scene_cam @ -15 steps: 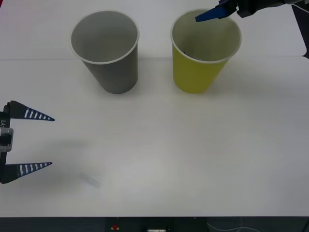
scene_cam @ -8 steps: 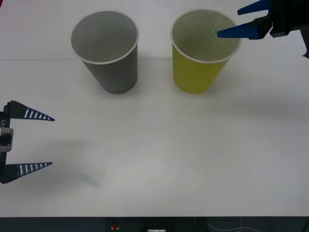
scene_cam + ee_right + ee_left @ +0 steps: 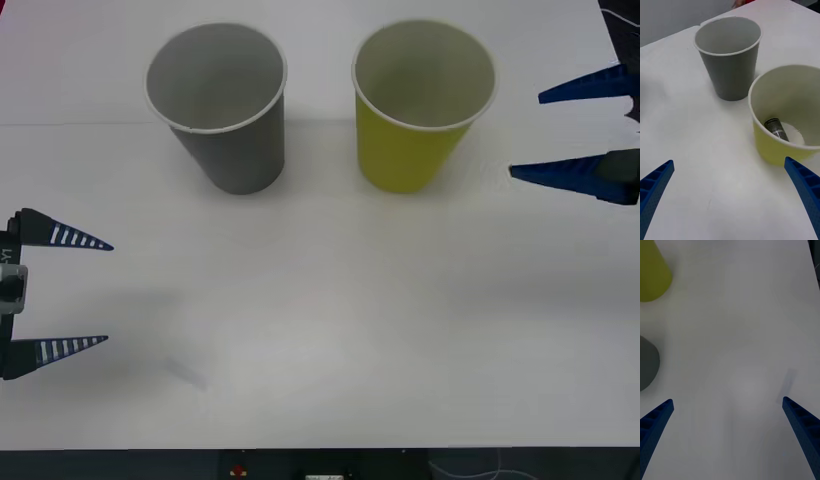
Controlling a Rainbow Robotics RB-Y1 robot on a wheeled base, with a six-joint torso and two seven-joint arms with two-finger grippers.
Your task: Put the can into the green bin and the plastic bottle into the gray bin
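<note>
The green bin (image 3: 415, 140) stands at the back right of the white table; the gray bin (image 3: 228, 130) stands to its left. In the right wrist view the can (image 3: 775, 128) lies tilted inside the green bin (image 3: 771, 150), with the gray bin (image 3: 730, 75) beyond it. My right gripper (image 3: 540, 135) hangs open and empty just right of the green bin. My left gripper (image 3: 108, 293) waits open at the table's left edge. The plastic bottle is out of view.
The white table (image 3: 330, 320) spreads wide in front of both cups. A faint gray smear (image 3: 185, 372) marks it near the front left. In the left wrist view both cup bases, green (image 3: 651, 273) and gray (image 3: 646, 363), show at one side.
My right gripper has pulled back from over the green bin's mouth, moving right and toward me, and now sits beside the cup. The left arm has not moved.
</note>
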